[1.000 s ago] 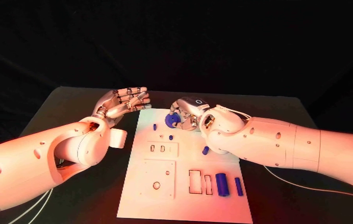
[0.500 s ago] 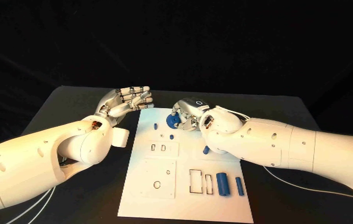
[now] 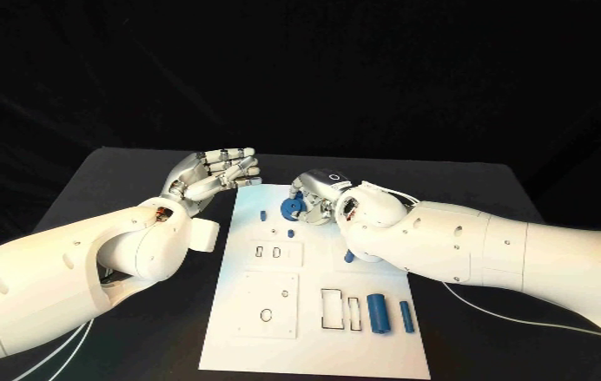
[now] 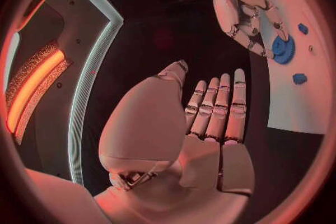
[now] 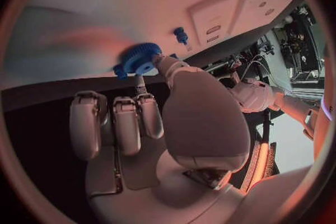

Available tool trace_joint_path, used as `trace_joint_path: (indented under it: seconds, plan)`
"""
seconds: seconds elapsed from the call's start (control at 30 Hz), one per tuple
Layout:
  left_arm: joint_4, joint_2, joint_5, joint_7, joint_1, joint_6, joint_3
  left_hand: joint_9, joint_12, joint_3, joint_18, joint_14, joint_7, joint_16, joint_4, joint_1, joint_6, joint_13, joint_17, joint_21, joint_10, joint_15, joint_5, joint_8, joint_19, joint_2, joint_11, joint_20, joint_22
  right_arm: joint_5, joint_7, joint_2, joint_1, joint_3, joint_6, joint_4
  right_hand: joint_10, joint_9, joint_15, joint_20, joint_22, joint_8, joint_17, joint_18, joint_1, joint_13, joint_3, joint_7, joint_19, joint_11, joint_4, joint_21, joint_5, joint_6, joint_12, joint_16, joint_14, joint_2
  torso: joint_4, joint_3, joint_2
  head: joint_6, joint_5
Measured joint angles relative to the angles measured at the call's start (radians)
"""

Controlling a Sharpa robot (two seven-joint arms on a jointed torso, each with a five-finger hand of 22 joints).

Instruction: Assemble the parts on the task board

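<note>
Parts lie across the white task board in the middle of the black table. Nearest the robot, at the board's near right, two blue cylinders lie side by side, the thicker one just beside a pair of rectangular slots, the thinner one to its right. To the left of the slots sits a raised square plate with an oval hole. Farther up the board a smaller raised plate carries two small slots, and a small blue piece lies right of it, close under the right forearm. Beyond that, two small blue pegs stand apart from each other in the board's far left part.

At the far part of the board, the right hand is over a blue gear. In the right wrist view the thumb tip and a fingertip touch the gear's toothed rim, pinching it, while the other fingers hang curled beside them; the gear sits low on the board, but whether it is seated there I cannot tell.

The left hand is raised beside the board's far left corner, holding nothing, its fingers straight and pressed together, the thumb standing apart.
</note>
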Motion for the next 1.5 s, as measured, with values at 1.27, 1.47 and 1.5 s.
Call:
trace_joint_path:
  seconds: [1.27, 1.47, 1.5]
  plan:
    - [-0.017, -0.006, -0.002, -0.005, 0.0, 0.001, 0.0, -0.002, 0.0, 0.004, 0.0, 0.0, -0.002, -0.005, -0.004, 0.008, -0.009, 0.0, 0.0, 0.0, 0.0, 0.0, 0.0, 0.0, 0.0, 0.0, 0.0, 0.0, -0.001, 0.172, 0.031, -0.237, 0.063, 0.009, -0.078, 0.204, -0.004, -0.001, 0.001, 0.005, 0.0, -0.023, 0.001, 0.0, 0.0, 0.0, -0.082, -0.005, 0.002, 0.003, 0.032, -0.005, 0.043, 0.013, -0.001, 0.0, 0.001, 0.014, -0.0112, 0.007, -0.008, 0.005, -0.016]
    - [-0.02, -0.004, 0.0, -0.005, 0.0, 0.002, 0.0, -0.002, 0.0, 0.007, 0.0, 0.0, -0.002, -0.005, -0.007, 0.008, -0.009, 0.0, 0.001, 0.0, 0.0, 0.0, 0.0, 0.0, 0.0, 0.0, 0.0, 0.0, -0.002, 0.262, 0.072, -0.368, 0.078, 0.009, -0.057, 0.253, -0.033, 0.001, 0.001, 0.007, 0.0, -0.025, 0.0, 0.0, 0.054, 0.0, -0.097, -0.005, -0.053, -0.001, -0.012, -0.079, 0.065, 0.027, -0.033, 0.0, 0.001, -0.024, -0.0197, 0.011, -0.013, 0.002, -0.024]
    - [-0.02, -0.003, 0.0, -0.005, 0.0, 0.002, 0.0, -0.002, 0.0, 0.007, 0.0, 0.0, -0.002, -0.005, -0.007, 0.008, -0.009, 0.0, 0.001, 0.0, 0.0, 0.0, 0.0, 0.0, 0.0, 0.0, 0.0, 0.0, -0.002, 0.277, 0.084, -0.395, 0.079, 0.008, -0.044, 0.258, -0.042, 0.001, 0.001, 0.008, 0.0, -0.029, 0.0, 0.0, 0.059, 0.0, -0.103, -0.002, -0.063, -0.001, -0.018, -0.092, 0.071, 0.024, -0.041, 0.0, 0.001, -0.029, -0.0203, 0.0118, -0.014, 0.002, -0.026]
